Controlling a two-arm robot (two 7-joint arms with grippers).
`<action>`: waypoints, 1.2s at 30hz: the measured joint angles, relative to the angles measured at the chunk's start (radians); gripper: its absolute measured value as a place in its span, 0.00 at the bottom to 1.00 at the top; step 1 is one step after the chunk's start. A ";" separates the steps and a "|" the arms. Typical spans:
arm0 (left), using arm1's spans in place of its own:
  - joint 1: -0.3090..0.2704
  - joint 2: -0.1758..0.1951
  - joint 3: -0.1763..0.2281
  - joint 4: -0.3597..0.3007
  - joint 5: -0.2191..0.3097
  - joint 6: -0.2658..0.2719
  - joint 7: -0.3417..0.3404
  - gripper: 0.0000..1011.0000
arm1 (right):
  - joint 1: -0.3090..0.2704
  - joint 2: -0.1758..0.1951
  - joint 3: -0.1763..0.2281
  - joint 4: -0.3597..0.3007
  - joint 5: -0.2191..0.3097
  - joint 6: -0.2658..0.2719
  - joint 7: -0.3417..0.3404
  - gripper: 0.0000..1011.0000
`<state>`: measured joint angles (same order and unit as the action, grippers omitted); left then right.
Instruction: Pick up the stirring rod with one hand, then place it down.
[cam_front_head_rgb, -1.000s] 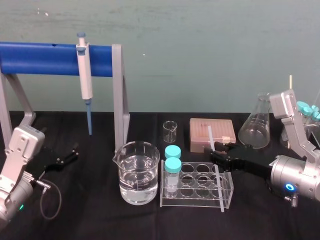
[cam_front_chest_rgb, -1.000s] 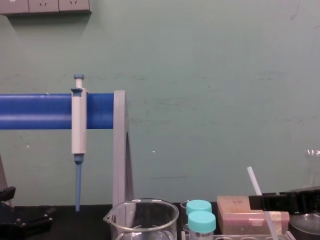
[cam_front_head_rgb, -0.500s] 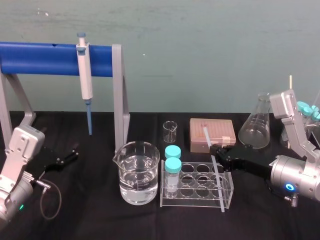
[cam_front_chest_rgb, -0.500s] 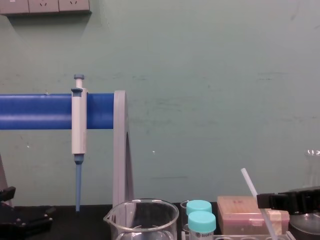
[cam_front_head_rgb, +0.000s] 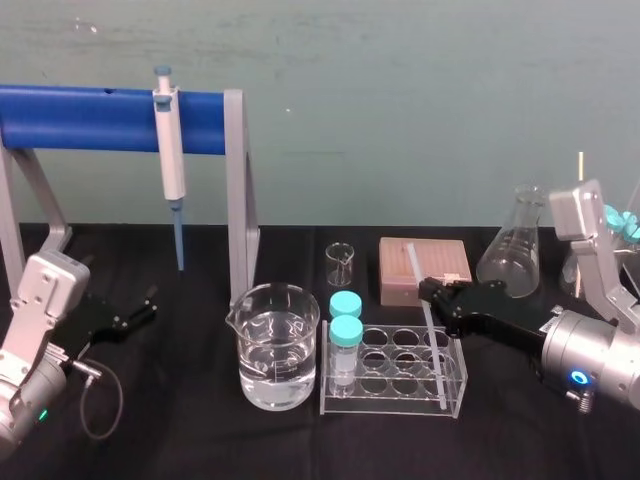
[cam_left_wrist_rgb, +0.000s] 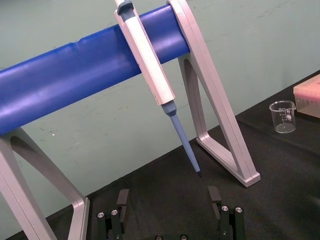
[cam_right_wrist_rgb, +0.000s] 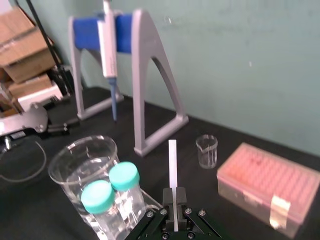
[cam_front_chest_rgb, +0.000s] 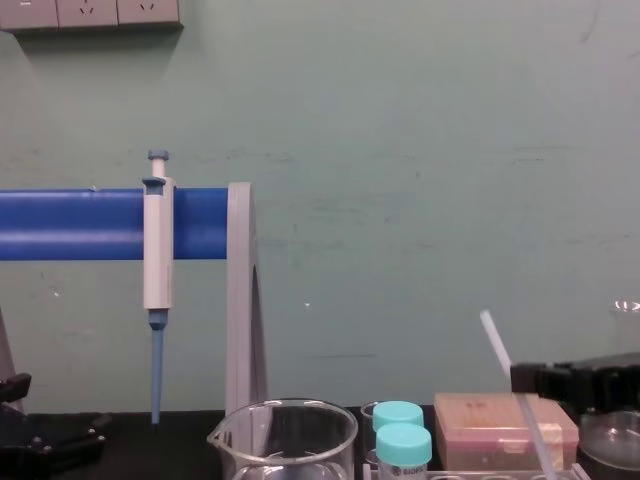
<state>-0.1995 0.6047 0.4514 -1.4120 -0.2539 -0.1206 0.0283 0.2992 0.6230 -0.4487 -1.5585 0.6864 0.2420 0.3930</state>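
The stirring rod (cam_front_head_rgb: 413, 270) is a thin translucent white stick standing steeply tilted over the right end of the clear tube rack (cam_front_head_rgb: 455, 395), its top leaning left over the pink box. My right gripper (cam_front_head_rgb: 430, 293) reaches in from the right and is shut on the rod in its upper part. The right wrist view shows the rod (cam_right_wrist_rgb: 173, 162) rising from between the closed fingers of the right gripper (cam_right_wrist_rgb: 175, 202). From the chest the rod (cam_front_chest_rgb: 498, 350) slants up left of the black right gripper (cam_front_chest_rgb: 525, 380). My left gripper (cam_left_wrist_rgb: 168, 205) rests open at the far left, nothing between its fingers.
A water-filled beaker (cam_front_head_rgb: 278, 345) stands left of the rack, which holds two teal-capped tubes (cam_front_head_rgb: 346, 325). Behind are a small beaker (cam_front_head_rgb: 340, 262), a pink tip box (cam_front_head_rgb: 445, 262) and a flask (cam_front_head_rgb: 512, 250). A blue-barred stand (cam_front_head_rgb: 235, 190) carries the pipette (cam_front_head_rgb: 170, 150).
My right gripper has shut on the rod and raised it slightly. The rod's top has swung left and its lower end has come up off the rack's front.
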 joint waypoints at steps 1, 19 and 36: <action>0.000 0.000 0.000 0.000 0.000 0.000 0.000 0.99 | 0.000 0.000 0.000 0.000 0.000 0.000 0.000 0.04; 0.000 0.000 0.000 0.000 0.000 0.000 0.000 0.99 | -0.095 -0.030 0.072 -0.019 -0.053 -0.227 0.067 0.04; 0.000 0.000 0.000 0.000 0.000 0.000 0.000 0.99 | -0.112 -0.053 0.142 -0.051 -0.071 -0.326 0.128 0.04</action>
<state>-0.1995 0.6047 0.4514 -1.4120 -0.2539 -0.1205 0.0283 0.1871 0.5702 -0.3064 -1.6099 0.6154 -0.0839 0.5209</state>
